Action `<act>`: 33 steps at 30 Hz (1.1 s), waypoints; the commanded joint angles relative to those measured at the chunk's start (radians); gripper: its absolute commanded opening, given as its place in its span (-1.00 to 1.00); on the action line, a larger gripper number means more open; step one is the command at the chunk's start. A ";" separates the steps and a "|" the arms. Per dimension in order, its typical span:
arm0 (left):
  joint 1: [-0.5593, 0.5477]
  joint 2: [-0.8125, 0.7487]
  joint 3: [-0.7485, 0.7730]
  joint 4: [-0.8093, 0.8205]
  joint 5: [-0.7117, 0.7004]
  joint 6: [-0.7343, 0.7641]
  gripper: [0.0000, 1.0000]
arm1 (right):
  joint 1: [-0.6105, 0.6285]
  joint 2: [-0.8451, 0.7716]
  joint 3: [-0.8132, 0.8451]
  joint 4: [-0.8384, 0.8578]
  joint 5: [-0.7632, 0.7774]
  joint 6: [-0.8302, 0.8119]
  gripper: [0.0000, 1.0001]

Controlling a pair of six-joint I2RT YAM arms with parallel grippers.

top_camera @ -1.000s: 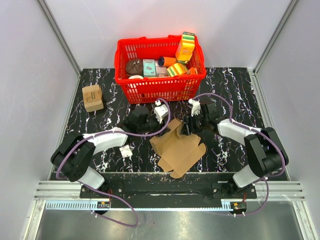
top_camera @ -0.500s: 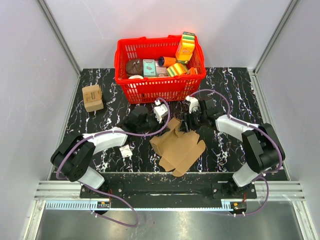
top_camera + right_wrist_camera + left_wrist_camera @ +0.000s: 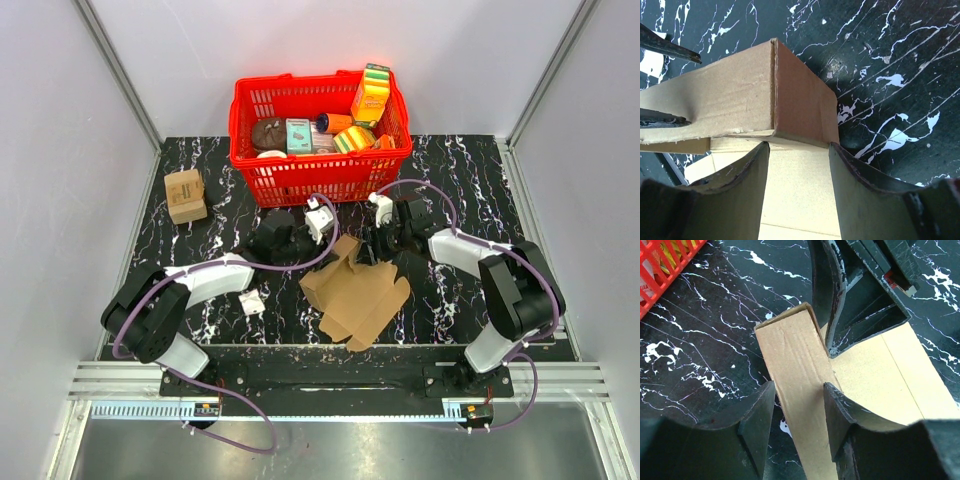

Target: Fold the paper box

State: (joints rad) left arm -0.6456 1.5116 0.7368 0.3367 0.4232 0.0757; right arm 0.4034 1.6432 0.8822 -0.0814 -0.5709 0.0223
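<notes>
Steady the raised flap with the left claw [image 3: 800, 397], jaws apart and straddling a narrow cardboard strip; pinching or merely flanking, impossible to tell. Bring in the right claw [image 3: 799, 150], jaws likewise apart with nothing between the pads, against the folded corner just ahead of its fingertips. Push along the crease line rather than across the panel, slowly, so as not to buckle the upright wall or drag the sheet sideways. Brace one side firmly while turning the other. Take care not to knock the 2 claws together, nearly tip to tip over the same flap.

Outward from the claws: the paper box [image 3: 355, 295], mostly flat on the desk [image 3: 470, 165] between the 2 arms, with its far corner lifted right at the fingertips, near the red basket [image 3: 320, 180] but apart from it.
</notes>
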 commanded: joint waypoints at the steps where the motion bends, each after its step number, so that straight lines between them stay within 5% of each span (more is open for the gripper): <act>1: 0.015 0.001 0.004 0.042 0.025 -0.010 -0.03 | 0.009 0.015 0.034 0.065 -0.038 -0.016 0.15; 33: 0.032 0.053 0.047 -0.011 0.042 0.012 -0.04 | 0.011 0.109 0.061 0.187 -0.096 -0.081 0.08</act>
State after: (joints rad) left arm -0.6201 1.5475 0.7536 0.3309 0.4519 0.0738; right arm 0.4034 1.7390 0.9051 0.0448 -0.6296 -0.0330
